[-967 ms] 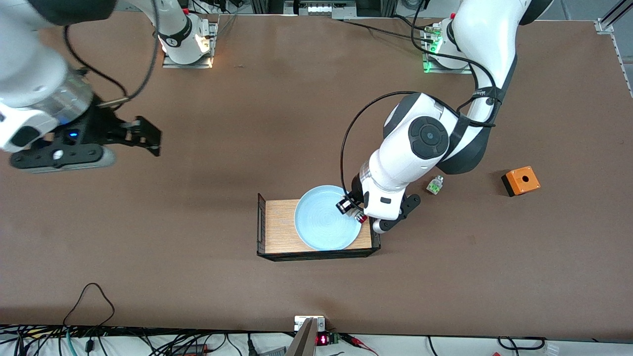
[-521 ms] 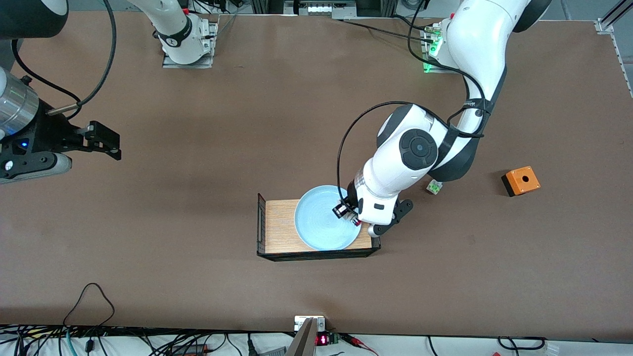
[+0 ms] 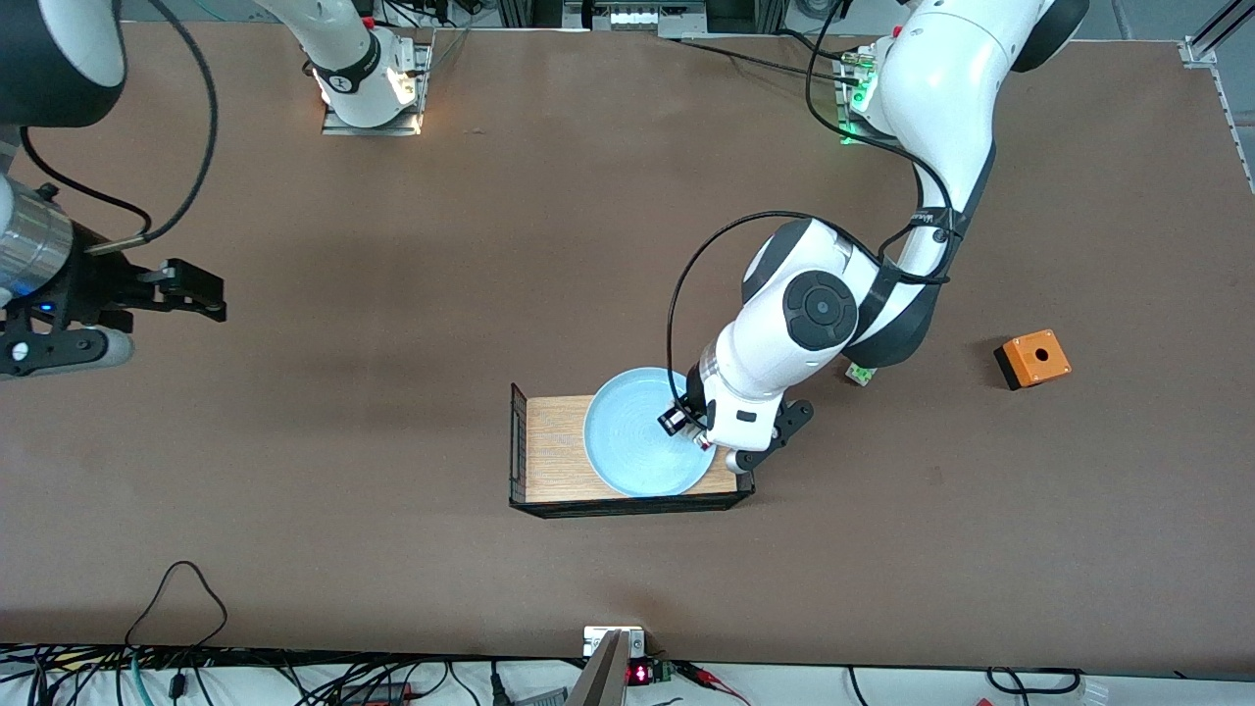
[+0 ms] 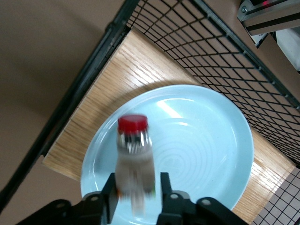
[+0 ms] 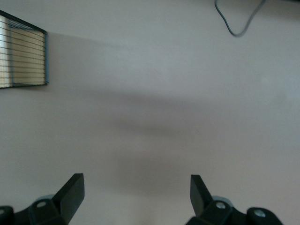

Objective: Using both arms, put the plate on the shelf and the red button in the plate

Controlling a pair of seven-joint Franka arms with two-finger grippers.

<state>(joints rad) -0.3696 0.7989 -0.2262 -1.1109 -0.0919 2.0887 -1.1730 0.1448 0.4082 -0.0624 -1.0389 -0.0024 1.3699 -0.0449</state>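
The pale blue plate (image 3: 632,436) lies on a wooden tray (image 3: 554,441) with black wire walls. My left gripper (image 3: 688,425) hangs over the plate's edge on the left arm's side. In the left wrist view the red button (image 4: 133,154), whitish with a red cap (image 4: 132,123), stands between my fingers (image 4: 108,187) over the plate (image 4: 201,140). It is blurred, and a small gap shows between it and one finger. My right gripper (image 3: 201,292) is open and empty over bare table at the right arm's end; the right wrist view (image 5: 136,187) shows nothing between its fingers.
A green-capped button (image 3: 861,373) lies on the table beside the left arm's elbow. An orange box with a hole (image 3: 1032,358) sits toward the left arm's end. The tray's wire wall (image 4: 220,51) rises past the plate.
My left gripper has come down a little with the button over the plate. My right gripper has drawn back toward the right arm's end of the table.
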